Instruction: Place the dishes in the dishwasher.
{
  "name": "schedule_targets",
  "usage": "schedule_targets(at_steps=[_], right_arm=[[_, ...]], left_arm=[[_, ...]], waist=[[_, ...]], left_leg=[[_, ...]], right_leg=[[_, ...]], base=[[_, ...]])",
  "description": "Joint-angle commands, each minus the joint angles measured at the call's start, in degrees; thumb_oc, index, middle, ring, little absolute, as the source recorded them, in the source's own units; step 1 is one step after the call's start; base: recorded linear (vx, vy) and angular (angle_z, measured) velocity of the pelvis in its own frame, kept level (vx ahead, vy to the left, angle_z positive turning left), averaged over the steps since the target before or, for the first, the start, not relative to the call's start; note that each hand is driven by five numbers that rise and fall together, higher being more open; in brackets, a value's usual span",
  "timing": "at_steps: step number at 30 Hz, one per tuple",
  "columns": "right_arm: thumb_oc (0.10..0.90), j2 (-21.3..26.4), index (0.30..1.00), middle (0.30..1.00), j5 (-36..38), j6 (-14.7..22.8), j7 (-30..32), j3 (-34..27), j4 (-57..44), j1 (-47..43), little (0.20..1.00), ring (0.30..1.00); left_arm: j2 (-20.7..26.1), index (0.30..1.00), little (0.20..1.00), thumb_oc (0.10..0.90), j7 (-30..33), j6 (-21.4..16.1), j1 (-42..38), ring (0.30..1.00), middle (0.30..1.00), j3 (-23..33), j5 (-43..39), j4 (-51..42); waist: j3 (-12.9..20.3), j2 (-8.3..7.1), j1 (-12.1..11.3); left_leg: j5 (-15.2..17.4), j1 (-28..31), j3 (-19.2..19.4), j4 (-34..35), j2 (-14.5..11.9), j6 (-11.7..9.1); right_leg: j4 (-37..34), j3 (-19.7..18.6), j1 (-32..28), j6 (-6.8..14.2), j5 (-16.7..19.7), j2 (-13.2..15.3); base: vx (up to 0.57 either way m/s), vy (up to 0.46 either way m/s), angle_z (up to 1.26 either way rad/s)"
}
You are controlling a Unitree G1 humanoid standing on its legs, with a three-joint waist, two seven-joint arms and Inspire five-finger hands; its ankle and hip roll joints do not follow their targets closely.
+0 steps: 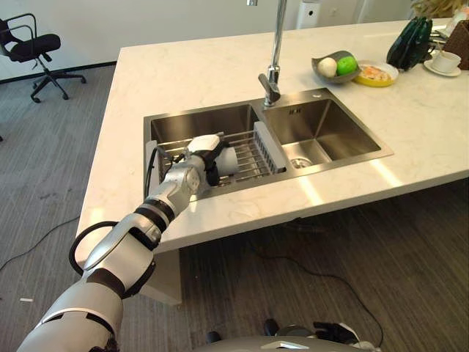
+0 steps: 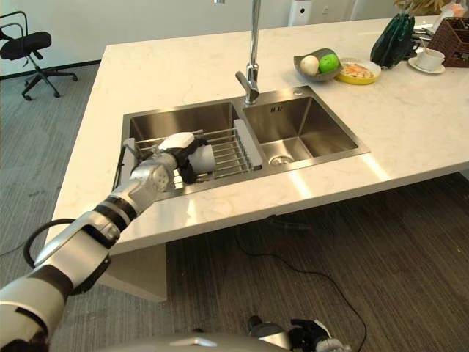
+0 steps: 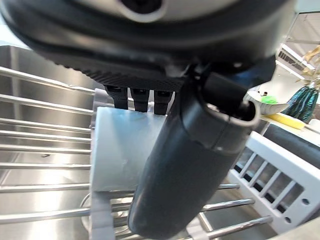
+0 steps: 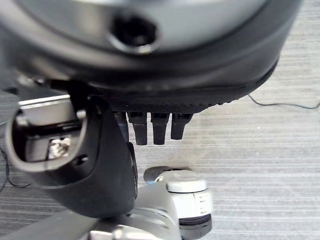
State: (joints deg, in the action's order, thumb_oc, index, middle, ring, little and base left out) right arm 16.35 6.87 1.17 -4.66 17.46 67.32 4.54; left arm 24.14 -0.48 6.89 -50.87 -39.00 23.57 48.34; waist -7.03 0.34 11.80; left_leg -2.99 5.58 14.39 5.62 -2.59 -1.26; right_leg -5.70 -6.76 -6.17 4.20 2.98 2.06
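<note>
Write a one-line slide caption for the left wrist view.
Left hand open around a pale cup over the wire rack in the steel sink.

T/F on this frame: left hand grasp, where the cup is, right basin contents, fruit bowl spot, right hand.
1. The left hand is open round a white cup. True.
2. The cup is over the wire rack in the left basin. True.
3. The right basin holds a stack of plates. False: none show there, just the drain.
4. The bowl with fruit sits inside the sink. False: it is on the counter behind the sink.
5. The right hand grips a dish. False: it holds nothing, above the floor.
</note>
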Motion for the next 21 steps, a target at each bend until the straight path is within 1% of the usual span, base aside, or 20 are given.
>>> schedule_targets(at_steps=[1, 8, 9, 10, 14, 15, 16, 17, 19, 20, 21], right_arm=[[0.8, -0.01, 0.9, 0.9, -0.75, -0.07, -2.7, 3.6, 1.19, 1.34, 0.9, 0.9], [0.8, -0.48, 0.9, 0.9, -0.56, -0.66, -3.52, 3.96, 2.73, 0.91, 0.9, 0.9], [0.8, -0.21, 0.9, 0.9, -0.57, -0.82, -3.64, 4.07, 2.92, 0.68, 0.9, 0.9], [0.8, -0.22, 0.9, 0.9, -0.45, -0.61, -3.7, 3.81, 2.88, 0.59, 0.9, 0.9], [0.8, -0.4, 0.9, 0.9, -0.35, -0.37, -3.44, 3.86, 2.78, 0.34, 0.9, 0.9], [0.8, -0.39, 0.9, 0.9, -0.22, 0.17, -3.2, 3.77, 2.54, 0.45, 0.9, 0.9], [0.8, -0.26, 0.9, 0.9, -0.25, 0.45, -3.02, 3.92, 2.35, 0.46, 0.9, 0.9], [0.8, -0.25, 0.9, 0.9, -0.25, 0.45, -3.01, 3.98, 2.34, 0.48, 0.9, 0.9], [0.8, -0.16, 0.9, 0.9, 0.19, 1.63, -2.56, 4.06, 1.35, 0.88, 0.9, 0.9], [0.8, 0.07, 0.9, 0.9, 0.39, 1.89, -2.37, 4.19, 0.82, 1.05, 0.9, 0.9], [0.8, 0.18, 0.9, 0.9, 0.28, 2.23, -1.9, 4.29, 0.26, 1.2, 0.9, 0.9]], left_arm=[[-1.56, 0.9, 0.9, 0.8, 0.83, 0.04, -11.86, 0.9, 0.9, 3.58, 1.88, 5.47], [-3.51, 0.9, 0.9, 0.8, -2.79, 0.33, -12.07, 0.9, 0.9, 1.22, 3.29, 6.91], [-3.77, 0.9, 0.9, 0.8, -4.17, 0.15, -11.99, 0.9, 0.9, -0.14, 4.43, 6.57], [-3.23, 0.3, 0.3, 0.4, -4.14, -0.38, -11.2, 0.3, 0.3, -0.4, 3.84, 4.25], [-2.49, 0.3, 0.3, 0.4, -3.15, -1.69, -10.18, 0.3, 0.3, -1.12, 4.19, 0.55], [-1.51, 0.3, 0.3, 0.4, -0.93, -3.33, -8.7, 0.3, 0.3, -0.93, 3.91, -2.33], [-1.09, 0.3, 0.3, 0.4, 0.76, -4.08, -8.19, 0.3, 0.3, -0.67, 3.74, -3.93], [-1.02, 0.3, 0.3, 0.4, 0.77, -4.08, -8.08, 0.3, 0.3, -0.64, 3.74, -4.02], [0.73, 0.3, 0.3, 0.4, 7.97, -7.89, -6.16, 0.3, 0.3, 1.31, 2.67, -11.13], [1.51, 0.3, 0.3, 0.4, 8.04, -8.65, -4.03, 0.3, 0.3, 1.64, 2.29, -12.33], [2.36, 0.3, 0.3, 0.4, 10.6, -10.32, -2.0, 0.3, 0.3, 3.34, 0.45, -15.84]], waist=[[0.8, 2.42, -0.84], [0.47, 2.76, -0.95], [0.39, 2.84, -0.88], [0.31, 2.89, -1.06], [0.3, 2.94, -1.24], [0.31, 2.82, -1.27], [0.35, 2.75, -1.28], [0.38, 2.74, -1.22], [0.5, 2.32, -1.26], [0.68, 2.19, -0.97], [0.85, 2.0, -0.89]], left_leg=[[4.64, 3.7, -1.98, -0.62, 1.15, -1.84], [4.67, 3.56, -2.1, -0.62, 1.36, -1.73], [4.75, 3.52, -2.1, -0.62, 1.38, -1.71], [4.83, 3.51, -2.09, -0.62, 1.45, -1.7], [4.91, 3.44, -2.14, -0.62, 1.53, -1.65], [5.03, 3.48, -2.19, -0.62, 1.53, -1.65], [5.06, 3.5, -2.2, -0.62, 1.5, -1.65], [5.07, 3.5, -2.2, -0.62, 1.5, -1.65], [5.11, 3.49, -2.35, -0.62, 1.49, -1.69], [5.19, 3.59, -2.29, -0.62, 1.49, -1.72], [5.24, 3.62, -2.23, -0.62, 1.46, -1.76]], right_leg=[[1.74, 3.37, 1.09, 2.41, -1.89, -1.24], [1.79, 3.39, 1.23, 2.47, -1.81, -1.14], [1.78, 3.37, 1.29, 2.5, -1.8, -1.1], [1.77, 3.41, 1.29, 2.55, -1.77, -1.03], [1.87, 3.6, 1.23, 2.57, -1.83, -0.93], [1.94, 3.63, 1.17, 2.57, -1.89, -0.87], [1.93, 3.63, 1.16, 2.58, -1.89, -0.83], [1.92, 3.64, 1.15, 2.58, -1.89, -0.83], [1.91, 3.7, 1.09, 2.59, -1.98, -0.84], [1.91, 3.65, 1.05, 2.62, -2.01, -0.86], [1.89, 3.57, 1.04, 2.64, -2.01, -0.88]], base=[[0.0, 0.0, 0.0], [0.0, 0.0, 0.0], [0.0, 0.0, 0.0], [0.0, 0.0, 0.0], [0.0, 0.0, 0.0], [0.0, 0.0, 0.0], [0.0, 0.0, 0.0], [0.0, 0.0, 0.0], [0.0, 0.0, 0.0], [0.0, 0.0, 0.0], [0.0, 0.0, 0.0]])
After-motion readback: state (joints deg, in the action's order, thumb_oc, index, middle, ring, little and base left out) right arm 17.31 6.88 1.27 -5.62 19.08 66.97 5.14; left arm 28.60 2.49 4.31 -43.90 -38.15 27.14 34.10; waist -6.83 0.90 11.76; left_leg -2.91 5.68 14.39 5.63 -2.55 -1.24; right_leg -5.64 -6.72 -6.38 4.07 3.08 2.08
